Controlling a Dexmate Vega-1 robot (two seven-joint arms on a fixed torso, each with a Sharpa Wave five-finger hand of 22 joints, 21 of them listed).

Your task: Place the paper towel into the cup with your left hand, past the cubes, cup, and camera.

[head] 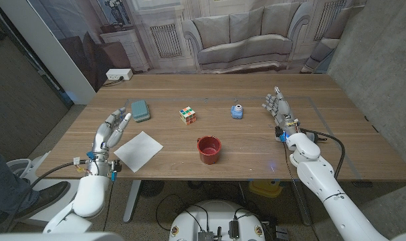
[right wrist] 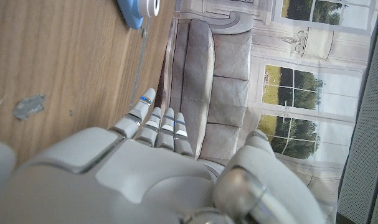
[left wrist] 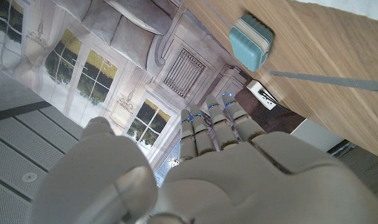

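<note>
Both hands are just held above the table (head: 256, 157) with nothing in them. The left hand (head: 111, 131) sits at about 8 o'clock from the table's middle, fingers stretched out and slightly apart, pointing up toward the far side. In the left wrist view the left hand (left wrist: 238, 168) has its fingers straight, aimed past a teal case (left wrist: 252, 40). The right hand (head: 278, 107) is over at roughly 2 o'clock, fingers straight and spread too, empty.

The paper towel (head: 138, 150) lies flat just beside the left hand, at its 4 o'clock, not touching that I can see. The red cup (head: 209, 149) stands upright at 6 o'clock from the centre, well apart from the towel. A colour cube (head: 187, 115) is at 11 o'clock from the cup, and the small blue camera (head: 237, 111) at its 1 o'clock, with the teal case (head: 140, 110) off at 10 o'clock.
</note>
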